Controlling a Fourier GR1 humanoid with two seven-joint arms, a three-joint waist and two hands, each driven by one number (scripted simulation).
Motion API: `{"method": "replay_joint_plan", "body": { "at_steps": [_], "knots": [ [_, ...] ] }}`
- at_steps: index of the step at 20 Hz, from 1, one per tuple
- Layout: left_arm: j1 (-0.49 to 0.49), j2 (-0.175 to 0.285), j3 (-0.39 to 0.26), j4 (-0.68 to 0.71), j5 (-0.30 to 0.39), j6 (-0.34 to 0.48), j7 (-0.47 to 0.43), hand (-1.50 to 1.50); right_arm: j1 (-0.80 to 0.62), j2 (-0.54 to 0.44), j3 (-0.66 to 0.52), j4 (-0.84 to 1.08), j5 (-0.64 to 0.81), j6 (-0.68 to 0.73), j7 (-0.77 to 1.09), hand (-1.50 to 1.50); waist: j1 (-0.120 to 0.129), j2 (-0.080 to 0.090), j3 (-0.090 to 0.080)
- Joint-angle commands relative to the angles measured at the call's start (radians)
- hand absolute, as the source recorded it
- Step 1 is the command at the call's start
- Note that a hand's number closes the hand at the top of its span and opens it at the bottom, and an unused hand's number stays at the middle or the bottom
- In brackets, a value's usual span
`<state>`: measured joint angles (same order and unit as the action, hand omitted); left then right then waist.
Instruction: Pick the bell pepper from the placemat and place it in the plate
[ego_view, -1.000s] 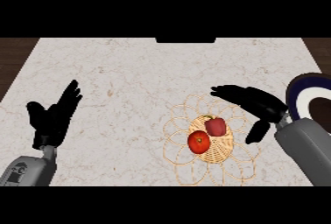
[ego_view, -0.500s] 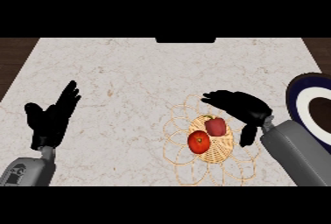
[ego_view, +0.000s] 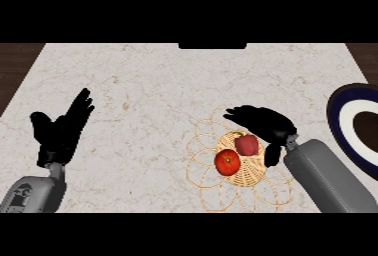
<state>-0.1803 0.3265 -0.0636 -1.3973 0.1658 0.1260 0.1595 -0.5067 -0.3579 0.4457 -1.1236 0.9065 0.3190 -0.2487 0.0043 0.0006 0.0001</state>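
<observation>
Your black right hand (ego_view: 267, 126) is spread open, holding nothing. The dark red bell pepper (ego_view: 247, 144) lies just below its fingers (on the woven straw placemat (ego_view: 251, 173)).

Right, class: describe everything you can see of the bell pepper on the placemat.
The bell pepper is deep red, smooth and glossy, and a little taller than wide. It sits on the woven centre of the tan placemat. A rounder, brighter red fruit lies close at its lower left, and whether the two touch is unclear. The right hand arches over the pepper's far side with its thumb to the right, not closed round it.
</observation>
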Motion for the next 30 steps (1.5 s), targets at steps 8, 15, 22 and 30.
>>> {"method": "replay_joint_plan", "body": {
  "at_steps": [8, 15, 22, 30],
  "knots": [
    [0.015, -0.038, 0.042, 0.029, -0.052, -0.034, -0.039, 0.00, -0.076, 0.134, 0.002, 0.212, 0.197, -0.042, -0.007, -1.50, 0.006, 0.001, 0.000],
    [0.022, -0.048, 0.076, 0.020, -0.050, -0.053, -0.034, 0.00, -0.020, 0.086, 0.007, 0.215, 0.227, -0.064, -0.200, 1.50, 0.002, 0.001, 0.000],
    [0.022, -0.057, 0.075, 0.005, -0.047, -0.072, -0.013, 0.00, -0.046, 0.159, -0.246, 0.149, 0.078, 0.033, 0.006, 1.50, -0.012, -0.002, 0.000],
    [0.012, -0.045, 0.081, 0.003, -0.062, -0.059, -0.004, 0.00, -0.150, 0.210, -0.674, 0.141, -0.077, -0.250, 0.472, 1.50, -0.017, -0.001, 0.000]
  ]
}}
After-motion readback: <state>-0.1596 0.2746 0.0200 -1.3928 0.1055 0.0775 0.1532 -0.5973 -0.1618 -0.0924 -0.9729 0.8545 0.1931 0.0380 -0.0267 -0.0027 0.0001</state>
